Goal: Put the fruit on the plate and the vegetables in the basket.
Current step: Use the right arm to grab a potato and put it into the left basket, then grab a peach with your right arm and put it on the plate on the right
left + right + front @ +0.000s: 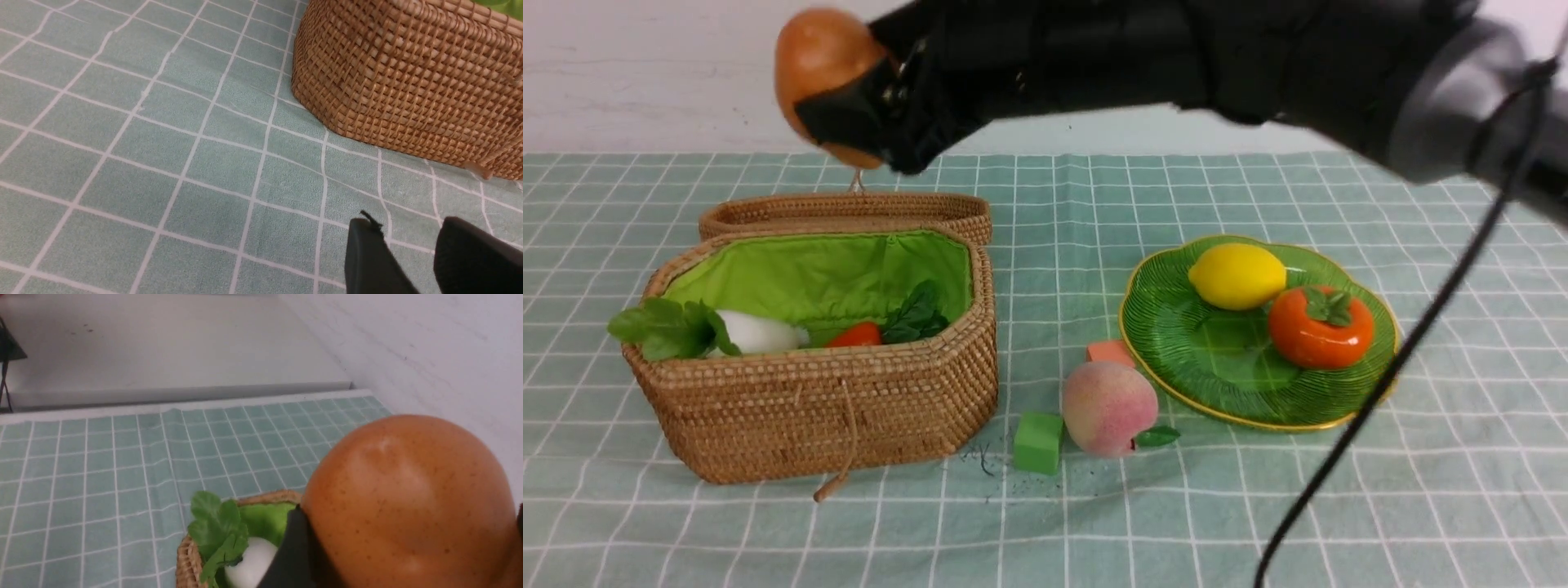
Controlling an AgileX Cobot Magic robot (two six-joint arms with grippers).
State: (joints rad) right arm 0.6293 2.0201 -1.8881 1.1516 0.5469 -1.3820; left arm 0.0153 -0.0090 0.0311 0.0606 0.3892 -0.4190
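Right gripper [849,110] clamped on tan dimpled potato [821,57], above open brown woven basket [849,408]; left gripper [408,261] parted, empty.

Pale white wall [645,73] behind table; teal grid-check tablecloth [1045,523] covers tabletop; soft even light.

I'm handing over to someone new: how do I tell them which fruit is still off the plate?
Start at the green gold-rimmed plate on the robot's right side of the checked cloth. Just off its near-left edge, on the cloth toward the basket, lies the peach. It is the only fuzzy pink-and-cream ball, with a green leaf, sitting between a green cube and an orange cube.
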